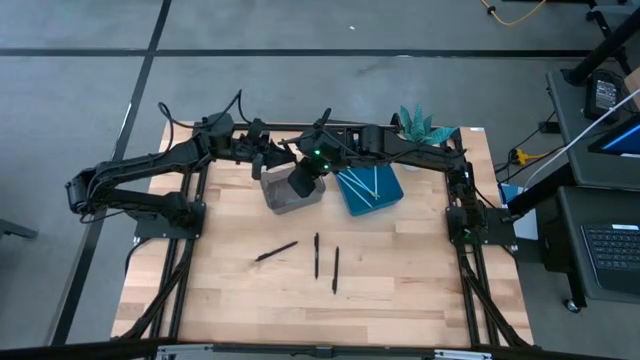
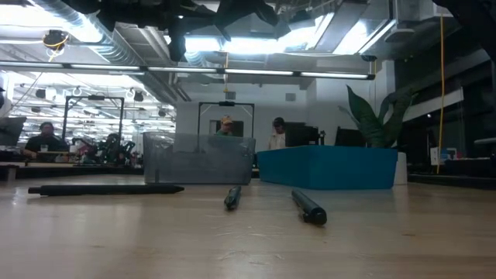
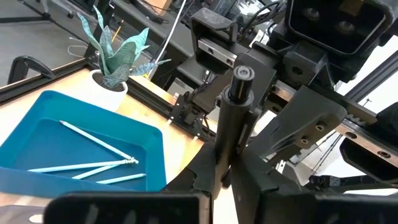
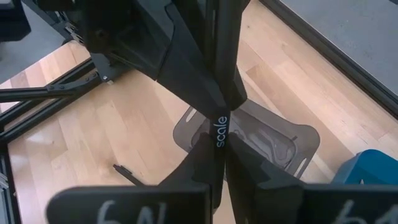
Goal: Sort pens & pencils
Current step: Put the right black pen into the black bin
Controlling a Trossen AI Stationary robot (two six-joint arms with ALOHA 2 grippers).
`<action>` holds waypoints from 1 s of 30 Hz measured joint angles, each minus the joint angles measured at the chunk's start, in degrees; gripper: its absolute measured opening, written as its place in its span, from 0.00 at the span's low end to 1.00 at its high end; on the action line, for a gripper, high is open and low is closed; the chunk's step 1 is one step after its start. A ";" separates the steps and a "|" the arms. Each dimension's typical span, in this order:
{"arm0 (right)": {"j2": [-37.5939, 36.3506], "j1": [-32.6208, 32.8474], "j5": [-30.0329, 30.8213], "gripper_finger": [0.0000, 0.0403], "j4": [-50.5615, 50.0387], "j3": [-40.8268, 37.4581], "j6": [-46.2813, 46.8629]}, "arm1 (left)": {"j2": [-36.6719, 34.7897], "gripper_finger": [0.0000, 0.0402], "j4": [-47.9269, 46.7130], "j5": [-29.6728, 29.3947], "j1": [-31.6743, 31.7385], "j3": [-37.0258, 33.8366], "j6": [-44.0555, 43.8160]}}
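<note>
three slim matte black sticks [image 1: 316,255] on pale woodgrain table [image 1: 420,290].

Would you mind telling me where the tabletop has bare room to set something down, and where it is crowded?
Free: the near strip of the table below the three black pens, plus the wood on either side of them. Crowded: the far edge, where the left gripper and right gripper meet over the grey tray, beside the blue tray and plant.
</note>
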 joint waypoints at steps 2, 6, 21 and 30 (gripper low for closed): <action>0.00 0.04 0.00 0.05 0.02 0.00 0.00 | 0.00 0.06 0.01 0.00 0.00 0.00 0.00; 0.00 0.04 0.00 0.07 0.05 0.00 -0.01 | 0.00 0.06 0.04 0.01 0.00 0.00 0.00; 0.02 0.04 -0.02 0.23 0.18 0.00 1.17 | 0.02 0.06 -0.49 0.27 -0.01 0.00 0.34; 0.02 0.04 0.19 0.23 -6.72 0.00 2.90 | 0.02 0.06 -9.35 -0.71 1.66 0.00 4.23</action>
